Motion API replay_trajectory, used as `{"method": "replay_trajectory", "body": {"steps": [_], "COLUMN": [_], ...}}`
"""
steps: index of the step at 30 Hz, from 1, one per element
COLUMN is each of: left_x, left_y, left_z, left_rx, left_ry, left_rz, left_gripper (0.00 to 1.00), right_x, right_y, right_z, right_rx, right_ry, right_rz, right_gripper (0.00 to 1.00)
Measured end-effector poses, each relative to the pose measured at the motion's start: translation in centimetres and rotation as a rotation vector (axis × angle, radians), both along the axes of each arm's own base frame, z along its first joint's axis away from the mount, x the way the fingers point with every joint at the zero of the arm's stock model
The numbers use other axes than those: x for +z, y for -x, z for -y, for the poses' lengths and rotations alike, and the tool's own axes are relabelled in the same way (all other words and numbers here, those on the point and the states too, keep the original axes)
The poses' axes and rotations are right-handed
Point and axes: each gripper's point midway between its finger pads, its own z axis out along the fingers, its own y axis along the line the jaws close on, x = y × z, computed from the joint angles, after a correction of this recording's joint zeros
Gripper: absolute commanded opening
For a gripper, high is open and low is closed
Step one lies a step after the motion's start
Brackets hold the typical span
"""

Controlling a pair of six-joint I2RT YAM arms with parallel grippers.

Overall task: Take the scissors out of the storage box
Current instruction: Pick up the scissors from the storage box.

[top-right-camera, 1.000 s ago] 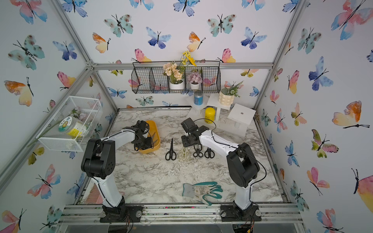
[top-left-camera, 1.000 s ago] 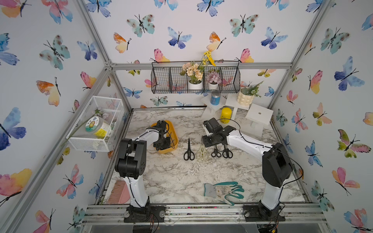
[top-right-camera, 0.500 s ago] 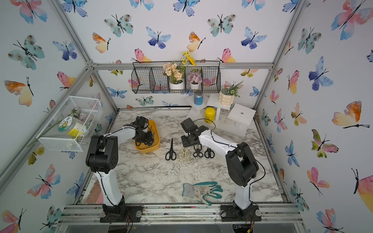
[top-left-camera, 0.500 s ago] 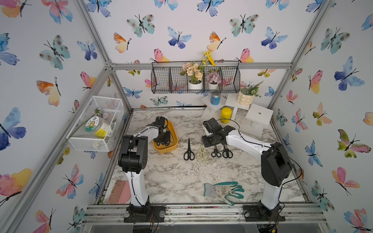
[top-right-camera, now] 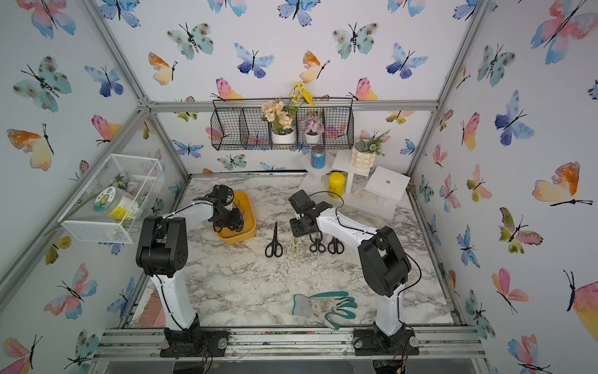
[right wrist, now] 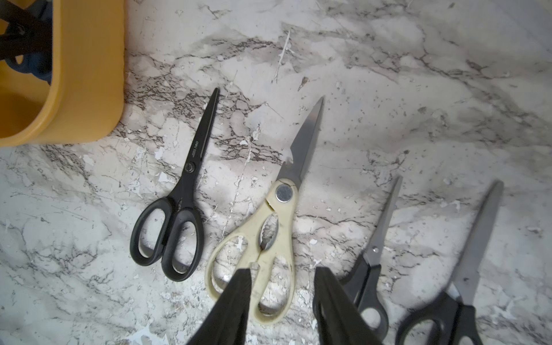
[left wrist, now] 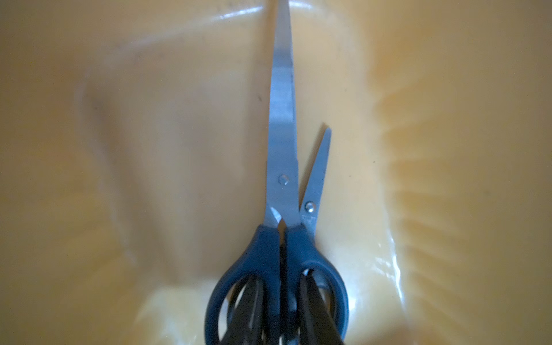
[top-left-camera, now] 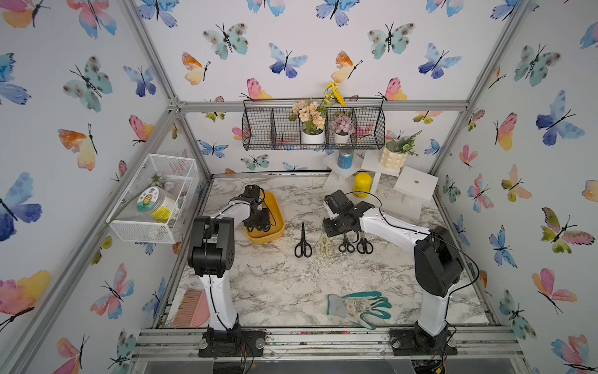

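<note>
Storage box [left wrist: 119,149] holds smaller pair [left wrist: 318,167], blue-handled scissors [left wrist: 282,134] clamped in left gripper [left wrist: 280,286]; right gripper [right wrist: 282,271] apart.

The left arm [top-left-camera: 220,298] and the right arm [top-left-camera: 433,307] share one build. Each has a black base plate with silver discs, bolted to the metal rail [top-left-camera: 323,336]. Next from the rail comes a smooth white link, then a boxy black joint housing dotted with small screws. Beyond that is a white forearm with a black wrist. A thin black cable runs along each arm, looping off the shells. Farthest from the rail, the right end effector [right wrist: 283,270] has matte black fingers [right wrist: 236,304] tapering to blunt tips.
</note>
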Motion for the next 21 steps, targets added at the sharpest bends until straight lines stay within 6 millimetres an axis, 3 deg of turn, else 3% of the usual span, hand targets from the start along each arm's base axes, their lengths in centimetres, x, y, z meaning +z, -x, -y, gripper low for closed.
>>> {"method": "replay_trajectory", "body": {"steps": [5,10,21], "left_x": [3.8,7.6,10.8], "left_y": [0.4,2.0,5.6], "left_z": [0.4,1.4,5.1], "left_rx": [0.01,0.001,-0.051], "left_ry": [0.039,0.079,0.133], "left_rz": [0.067,0.135,0.166], "left_gripper": [0.05,0.06,0.07], "right_x": [0.0,0.0,1.0], "right_y": [0.0,0.2,-0.3], "right_z": [-0.1,-0.3,-0.9], "right_rx": [0.002,0.009,0.021], "right_ry": [-0.003,-0.014,-0.036], "right_rz": [-0.002,-0.008,0.01], "right_gripper": [0.4,0.4,0.4]}}
